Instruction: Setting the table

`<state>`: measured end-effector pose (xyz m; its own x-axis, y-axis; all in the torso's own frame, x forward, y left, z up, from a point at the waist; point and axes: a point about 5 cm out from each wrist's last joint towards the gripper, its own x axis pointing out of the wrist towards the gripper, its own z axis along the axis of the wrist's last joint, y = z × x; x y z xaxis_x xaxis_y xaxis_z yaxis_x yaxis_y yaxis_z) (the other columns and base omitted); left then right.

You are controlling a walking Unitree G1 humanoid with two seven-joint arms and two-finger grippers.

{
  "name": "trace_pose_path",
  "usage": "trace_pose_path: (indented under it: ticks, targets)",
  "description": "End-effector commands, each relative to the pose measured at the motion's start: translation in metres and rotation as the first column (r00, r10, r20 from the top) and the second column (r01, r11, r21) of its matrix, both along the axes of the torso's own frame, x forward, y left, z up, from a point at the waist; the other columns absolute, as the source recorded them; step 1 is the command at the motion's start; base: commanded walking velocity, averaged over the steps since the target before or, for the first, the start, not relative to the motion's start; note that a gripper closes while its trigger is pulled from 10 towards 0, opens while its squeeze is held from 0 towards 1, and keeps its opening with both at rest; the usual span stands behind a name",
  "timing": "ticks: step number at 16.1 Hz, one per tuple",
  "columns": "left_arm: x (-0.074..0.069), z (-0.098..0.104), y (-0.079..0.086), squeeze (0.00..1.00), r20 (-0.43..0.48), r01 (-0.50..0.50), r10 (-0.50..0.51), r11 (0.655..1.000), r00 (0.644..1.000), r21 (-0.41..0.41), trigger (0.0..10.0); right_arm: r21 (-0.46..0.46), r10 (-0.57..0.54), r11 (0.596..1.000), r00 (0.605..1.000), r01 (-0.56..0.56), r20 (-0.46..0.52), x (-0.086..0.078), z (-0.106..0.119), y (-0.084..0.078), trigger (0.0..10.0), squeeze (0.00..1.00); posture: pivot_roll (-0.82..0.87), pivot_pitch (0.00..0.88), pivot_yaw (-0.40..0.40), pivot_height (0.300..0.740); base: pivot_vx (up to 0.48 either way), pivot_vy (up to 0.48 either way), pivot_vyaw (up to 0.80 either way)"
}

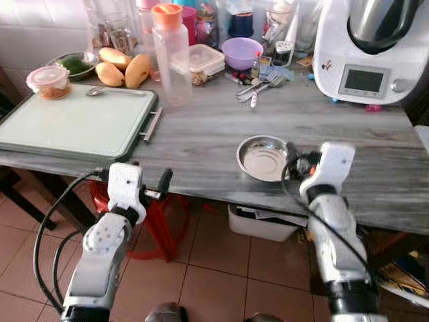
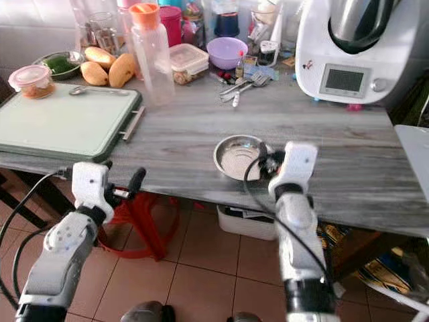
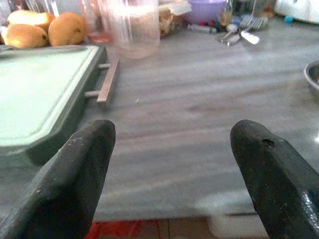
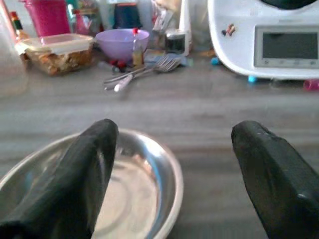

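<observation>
A shallow round metal bowl (image 1: 263,157) is seen on the grey wood-grain table (image 1: 201,134), close to the front edge and somewhat toward the right end. Its surface is bright and polished, with a rolled rim and a flat, reflective bottom, and it appears to hold nothing. The right gripper (image 4: 169,164) is held just at the bowl's right side, over the front edge of the table; its two black fingers (image 4: 87,169) are spread wide apart, one of them seen over the bowl's rim in the right wrist view, and whether it touches cannot be told. The left gripper (image 3: 172,164) is held in front of the table's front edge, toward the left end, with its fingers (image 3: 75,174) likewise well apart and nothing between them.

A pale green tray (image 1: 70,124) with a dark rim and a side handle is laid at the left end of the table. Along the back edge are gathered mangoes (image 1: 124,67), a clear bottle with an orange cap (image 1: 169,50), a lidded food container (image 1: 201,62), a purple bowl (image 1: 241,52) and a loose bunch of forks and spoons (image 1: 260,86). A white kitchen machine (image 1: 369,54) with a small screen is stood at the back right corner. A red stool (image 1: 164,221) is seen beneath the table
</observation>
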<state>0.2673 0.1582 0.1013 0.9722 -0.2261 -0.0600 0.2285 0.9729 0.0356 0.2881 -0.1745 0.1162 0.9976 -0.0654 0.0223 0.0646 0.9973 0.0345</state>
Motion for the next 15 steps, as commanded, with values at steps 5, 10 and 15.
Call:
trace_pose_path:
  ticks: [5, 10, 15]
  targets:
    - [0.012, 0.003, -0.003, 0.00, 0.035, -0.026, 0.026, 1.000, 0.999, -0.008, 10.0, -0.017, -0.042, 0.999, 0.999, 0.042, -0.008, -0.014, -0.001, 0.000, 10.0, 0.00, -0.04, 0.000, 0.037, 0.740, 0.000, 0.000, 0.00]
    - [0.019, 0.004, -0.004, 0.00, 0.056, -0.038, 0.039, 0.999, 0.998, -0.010, 10.0, -0.045, -0.047, 0.998, 0.999, 0.047, 0.004, -0.004, 0.007, -0.004, 10.0, 0.00, -0.03, 0.000, 0.029, 0.740, 0.000, 0.000, 0.00]
    - [0.014, 0.003, -0.004, 0.00, 0.059, -0.044, 0.045, 0.999, 0.997, -0.010, 10.0, -0.120, -0.120, 0.986, 0.993, 0.119, 0.002, 0.000, 0.003, -0.011, 10.0, 0.00, -0.03, 0.000, 0.021, 0.740, -0.283, 0.000, 0.00]
